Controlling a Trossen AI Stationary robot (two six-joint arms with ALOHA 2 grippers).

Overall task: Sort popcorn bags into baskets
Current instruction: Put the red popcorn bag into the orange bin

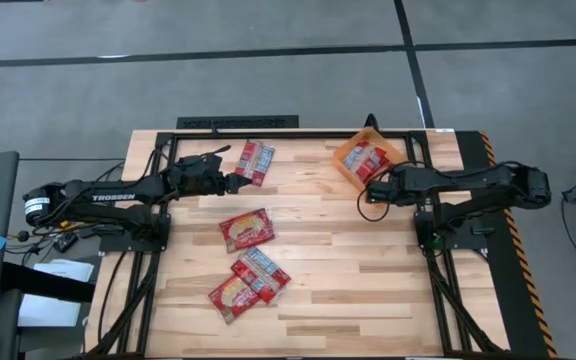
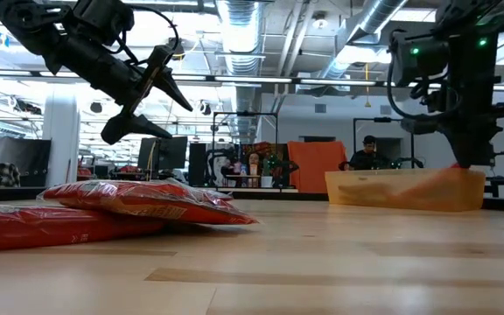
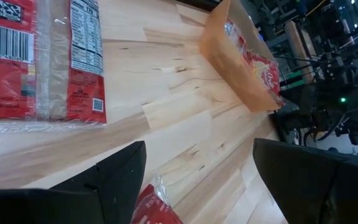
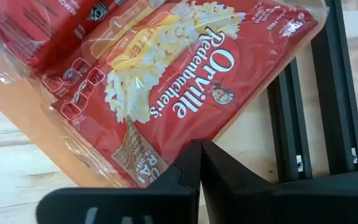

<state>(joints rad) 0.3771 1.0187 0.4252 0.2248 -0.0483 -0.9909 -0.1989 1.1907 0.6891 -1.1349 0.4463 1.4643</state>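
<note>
From above, the orange basket at the far right of the tabletop already holds at least one popcorn bag. Four bags remain outside: one at the far edge, one mid-table, and two overlapping nearer the front. I judge the sorting well short of done. The left end effector reaches level toward the far bag; the right end effector sits just beside the basket.

At table height, the left arm hangs raised, fingers spread.

The left wrist camera shows its fingers apart and empty, the far bag close ahead.

The right wrist camera shows its fingers pressed together, empty, over the basket's Orville Redenbacher's bag
</note>
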